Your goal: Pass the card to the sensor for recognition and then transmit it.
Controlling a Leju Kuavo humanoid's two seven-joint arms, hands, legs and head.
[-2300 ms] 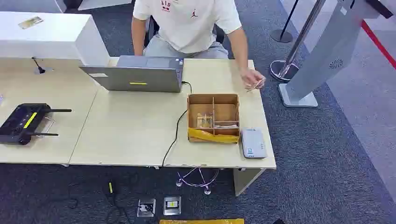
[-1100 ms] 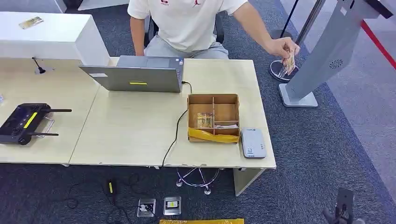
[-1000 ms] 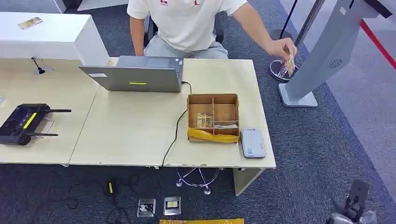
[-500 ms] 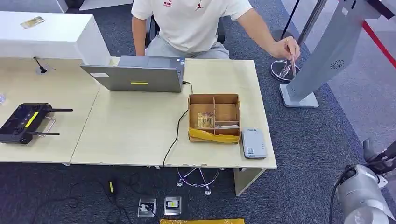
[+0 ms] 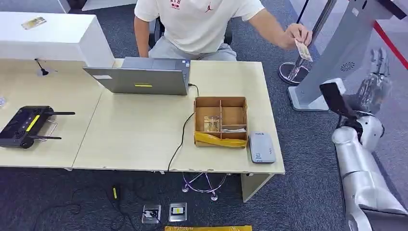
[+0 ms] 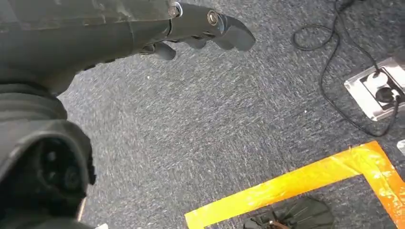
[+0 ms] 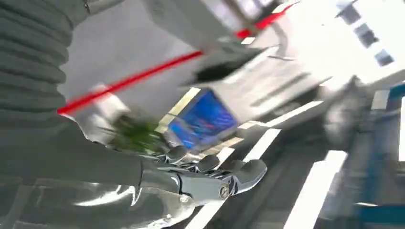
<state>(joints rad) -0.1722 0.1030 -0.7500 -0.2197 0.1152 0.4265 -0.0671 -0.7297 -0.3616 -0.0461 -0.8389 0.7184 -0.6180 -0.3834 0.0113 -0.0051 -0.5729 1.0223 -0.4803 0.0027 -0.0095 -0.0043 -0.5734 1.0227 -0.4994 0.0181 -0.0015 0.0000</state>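
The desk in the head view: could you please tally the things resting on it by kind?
Laptop: 1
Divided cardboard box: 1
Grey card reader: 1
Black remote controller: 1
Small desk microphone: 1
Total: 5
The card is off the desk, in the person's hand.

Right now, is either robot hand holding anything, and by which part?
No. The right hand is raised with nothing in it, the left hand hangs bare; the person's hand pinches the card by its top edge.

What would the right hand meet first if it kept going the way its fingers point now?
Probably nothing soon: the right hand points up and away, beside the grey kiosk stand. The card in the person's hand lies off to its left; depth unclear.
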